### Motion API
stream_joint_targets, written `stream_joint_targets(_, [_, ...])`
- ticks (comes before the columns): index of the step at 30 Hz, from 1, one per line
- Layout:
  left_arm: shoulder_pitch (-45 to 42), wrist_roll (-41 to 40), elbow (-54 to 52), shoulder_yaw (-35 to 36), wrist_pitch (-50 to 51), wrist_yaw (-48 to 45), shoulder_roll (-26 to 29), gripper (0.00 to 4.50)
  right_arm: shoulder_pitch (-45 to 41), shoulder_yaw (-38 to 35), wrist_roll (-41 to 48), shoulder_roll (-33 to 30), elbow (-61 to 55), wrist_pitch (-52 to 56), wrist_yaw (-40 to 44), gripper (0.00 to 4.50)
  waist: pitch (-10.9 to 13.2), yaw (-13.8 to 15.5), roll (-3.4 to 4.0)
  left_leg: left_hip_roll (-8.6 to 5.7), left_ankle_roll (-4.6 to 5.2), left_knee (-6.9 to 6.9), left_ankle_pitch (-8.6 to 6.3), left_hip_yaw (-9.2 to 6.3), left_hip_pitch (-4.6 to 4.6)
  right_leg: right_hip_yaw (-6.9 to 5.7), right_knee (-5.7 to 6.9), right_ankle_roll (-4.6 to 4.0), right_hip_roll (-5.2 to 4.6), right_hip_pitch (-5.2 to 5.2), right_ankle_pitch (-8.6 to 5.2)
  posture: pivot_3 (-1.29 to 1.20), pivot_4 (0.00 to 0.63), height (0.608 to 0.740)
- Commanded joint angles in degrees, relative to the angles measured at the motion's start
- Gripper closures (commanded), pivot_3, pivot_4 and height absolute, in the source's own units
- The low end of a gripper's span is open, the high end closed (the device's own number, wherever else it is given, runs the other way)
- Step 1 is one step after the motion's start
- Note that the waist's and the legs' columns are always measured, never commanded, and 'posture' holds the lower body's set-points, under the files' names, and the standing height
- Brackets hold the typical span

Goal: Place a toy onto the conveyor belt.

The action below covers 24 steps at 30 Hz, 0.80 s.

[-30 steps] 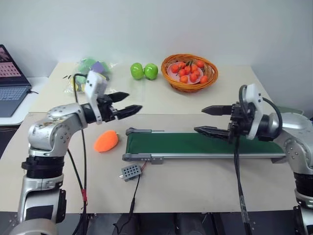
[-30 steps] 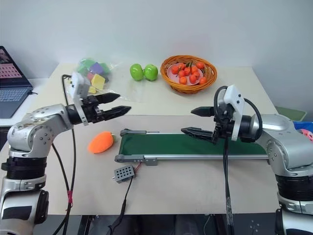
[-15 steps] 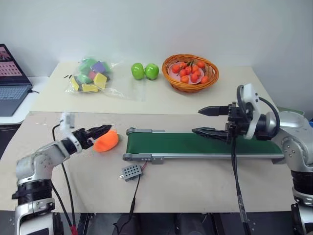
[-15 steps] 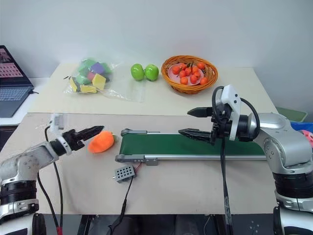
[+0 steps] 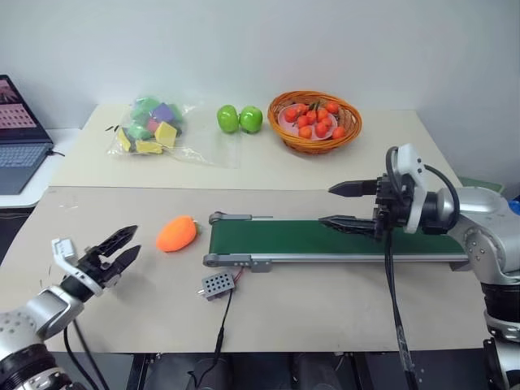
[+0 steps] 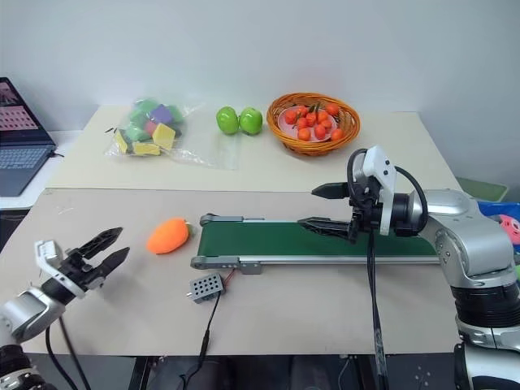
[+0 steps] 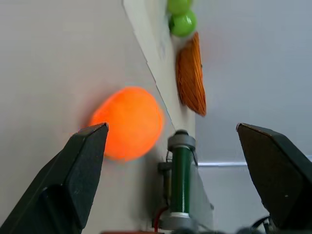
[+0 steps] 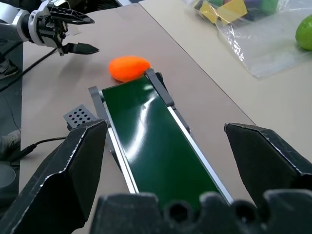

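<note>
A plain pale grey wall [image 5: 244,41] is seen behind a beige rectangular tabletop [image 5: 325,309]. A second, cream tabletop [image 5: 244,166] is set against the wall beyond it. At the left, an open dark laptop [image 5: 18,134] is placed on a white side surface [image 5: 49,162]. Even, soft lighting is cast throughout.

Head stereo overlooks; wrists face belt [image 8: 156,146].

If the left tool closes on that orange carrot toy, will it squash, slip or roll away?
The toy looks plush and rounded, so it would probably squash rather than resist, and seems light for its size. Its fuzzy surface suggests little slipping. Lying on its side on the flat table, apart from the conveyor belt, a sideways nudge might roll it; the open left tool should straddle it.
</note>
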Motion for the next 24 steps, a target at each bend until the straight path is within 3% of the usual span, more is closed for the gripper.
stream_joint_targets(1, [2.0,-1.4,0.6,1.1,0.3,0.4,0.2,0.01,-1.3,-1.1,0.0,-0.6,-0.6,-1.4,0.4,0.0,0.0,0.0,0.0,0.0,-0.05,0.0,0.03,0.0,0.01,0.0,0.0,0.0,0.0,0.0,0.0,0.0,0.15,0.738])
stream_joint_targets(9, [0.4,-0.4,1.2,-2.4,-0.7,4.3,-2.9,0.01,-2.0,-1.2,-0.2,-0.9,-0.5,-1.2,0.6,0.0,0.0,0.3,-0.02,0.0,-0.22,0.01,0.12,-0.04,0.05,0.0,-0.01,-0.09,-0.01,0.01,0.04,0.0,0.15,0.738])
stream_joint_targets(17, [-7.3,-0.4,1.2,-5.4,-4.8,9.6,-8.4,0.01,-1.3,-1.9,0.4,-1.5,-2.0,-0.4,-0.1,0.0,0.0,0.4,-0.05,-0.02,-0.27,0.01,0.15,-0.07,0.04,-0.01,-0.01,-0.1,-0.03,0.03,0.05,0.0,0.15,0.738])
stream_joint_targets(24, [-9.0,1.2,3.7,-6.9,-7.2,11.5,-8.8,0.01,-0.6,-2.4,0.8,-2.2,-3.0,0.1,-0.8,0.0,0.0,-0.2,-0.07,-0.02,-0.26,0.0,0.15,-0.07,0.02,0.0,0.02,-0.1,-0.02,0.0,0.05,0.0,0.15,0.738])
